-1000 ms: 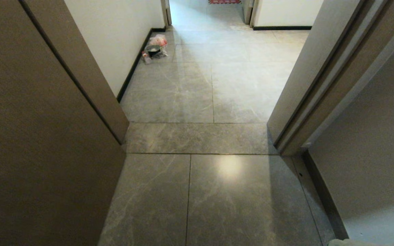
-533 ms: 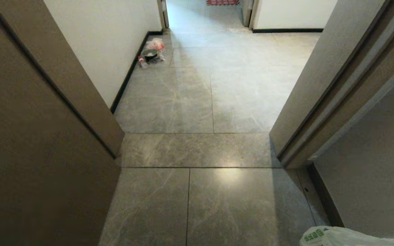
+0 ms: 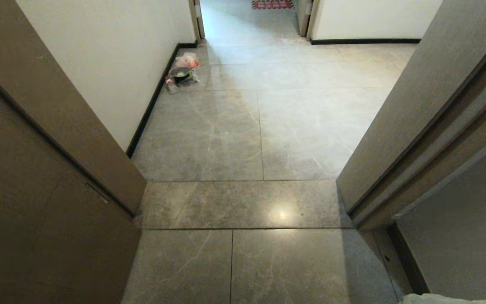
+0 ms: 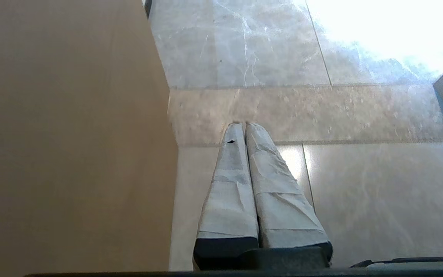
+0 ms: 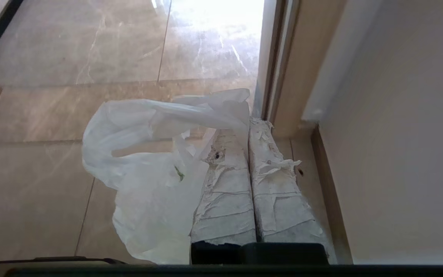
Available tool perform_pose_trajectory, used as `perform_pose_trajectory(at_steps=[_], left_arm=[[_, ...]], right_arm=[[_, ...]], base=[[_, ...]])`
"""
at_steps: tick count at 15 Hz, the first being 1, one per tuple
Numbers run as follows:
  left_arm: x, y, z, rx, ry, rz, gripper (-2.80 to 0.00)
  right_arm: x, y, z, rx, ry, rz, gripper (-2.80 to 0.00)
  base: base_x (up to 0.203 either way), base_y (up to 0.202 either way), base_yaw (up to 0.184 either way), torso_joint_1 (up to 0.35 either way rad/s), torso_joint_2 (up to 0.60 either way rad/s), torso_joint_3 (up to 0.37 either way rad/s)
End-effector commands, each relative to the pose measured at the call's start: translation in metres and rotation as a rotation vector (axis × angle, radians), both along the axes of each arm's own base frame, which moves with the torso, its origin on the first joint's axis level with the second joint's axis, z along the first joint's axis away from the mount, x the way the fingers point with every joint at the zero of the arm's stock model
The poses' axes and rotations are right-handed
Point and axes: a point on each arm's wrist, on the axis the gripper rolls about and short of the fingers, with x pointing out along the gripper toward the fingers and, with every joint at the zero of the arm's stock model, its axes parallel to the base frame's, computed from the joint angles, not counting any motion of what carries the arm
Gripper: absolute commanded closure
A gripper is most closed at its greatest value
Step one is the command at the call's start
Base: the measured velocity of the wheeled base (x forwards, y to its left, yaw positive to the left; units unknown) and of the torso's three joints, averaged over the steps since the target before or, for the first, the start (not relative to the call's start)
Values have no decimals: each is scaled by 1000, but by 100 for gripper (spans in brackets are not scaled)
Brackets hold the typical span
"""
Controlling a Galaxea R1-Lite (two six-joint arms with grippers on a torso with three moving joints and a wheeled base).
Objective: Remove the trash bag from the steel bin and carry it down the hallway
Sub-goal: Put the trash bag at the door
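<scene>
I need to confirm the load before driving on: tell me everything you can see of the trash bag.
The trash bag is thin, crinkled, whitish translucent plastic with a small green mark on it. It hangs slack from the right tool, whose paper-wrapped fingers are shut on a gathered edge, one handle loop billowing out to the side. It hangs above the grey floor tiles beside the door frame. In the head view only a sliver shows at the bottom right corner.

The head view looks forward and down through a doorway (image 3: 365,169) into the hallway (image 3: 260,105). Each wrist view looks along its fingers (image 4: 244,184) at nearby floor (image 5: 33,184), probably the same threshold tiles.
</scene>
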Motion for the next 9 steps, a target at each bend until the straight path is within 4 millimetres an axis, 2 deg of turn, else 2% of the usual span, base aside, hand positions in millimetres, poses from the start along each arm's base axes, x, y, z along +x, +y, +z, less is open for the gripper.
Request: perform_pose_trajectory(at_steps=[1,9], left_arm=[[0,0,0,-1,0,0,0],[0,0,0,-1,0,0,0]], right_arm=[[0,0,0,0,0,0,0],[0,0,0,0,0,0,0]], base=[[185,0,-4,7,5,5],[184,0,-3,0,2,2]])
